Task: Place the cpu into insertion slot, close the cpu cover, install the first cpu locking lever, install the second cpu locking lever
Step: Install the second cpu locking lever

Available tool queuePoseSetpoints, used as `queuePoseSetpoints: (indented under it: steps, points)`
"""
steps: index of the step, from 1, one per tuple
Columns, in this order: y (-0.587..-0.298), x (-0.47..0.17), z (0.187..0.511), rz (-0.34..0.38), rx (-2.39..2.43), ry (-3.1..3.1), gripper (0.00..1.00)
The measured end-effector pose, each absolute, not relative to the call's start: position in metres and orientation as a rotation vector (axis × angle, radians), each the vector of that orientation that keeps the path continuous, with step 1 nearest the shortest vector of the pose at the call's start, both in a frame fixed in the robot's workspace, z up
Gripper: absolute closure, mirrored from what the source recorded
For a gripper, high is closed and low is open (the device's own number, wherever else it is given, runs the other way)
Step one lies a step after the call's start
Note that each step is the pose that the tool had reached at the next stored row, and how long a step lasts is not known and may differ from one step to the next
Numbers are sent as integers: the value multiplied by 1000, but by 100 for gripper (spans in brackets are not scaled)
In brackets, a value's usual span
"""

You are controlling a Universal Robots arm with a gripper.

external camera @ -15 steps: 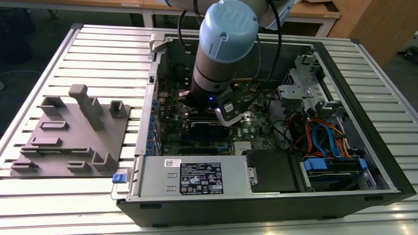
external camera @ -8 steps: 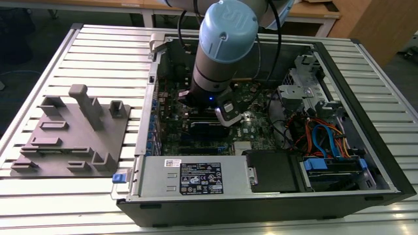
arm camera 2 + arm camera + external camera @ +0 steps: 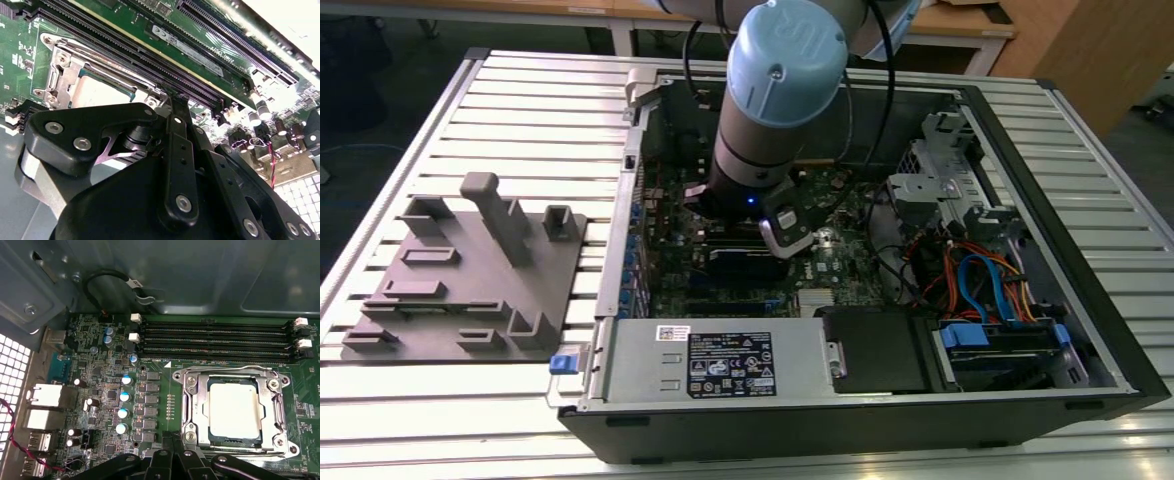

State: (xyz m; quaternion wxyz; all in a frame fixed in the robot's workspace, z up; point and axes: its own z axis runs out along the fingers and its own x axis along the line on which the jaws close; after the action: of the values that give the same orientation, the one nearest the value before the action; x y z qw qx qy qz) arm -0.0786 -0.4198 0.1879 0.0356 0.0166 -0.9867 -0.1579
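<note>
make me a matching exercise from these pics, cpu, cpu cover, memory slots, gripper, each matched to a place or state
Things:
1. cpu
2. cpu cover
3. memory slots
4. gripper

Descriptions:
A. long, black, most with nothing in them
B. silver frame lying down around the chip
C. dull silvery square seated in the socket
D. dark fingertips close beside the socket's edge

Pairs: 1-C, 2-B, 3-A, 4-D
</note>
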Motion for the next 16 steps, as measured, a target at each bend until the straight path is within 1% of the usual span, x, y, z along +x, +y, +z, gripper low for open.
queuePoseSetpoints:
  steps: [16]
  points:
    - [-420, -79, 199, -486, 51, -3031, 90]
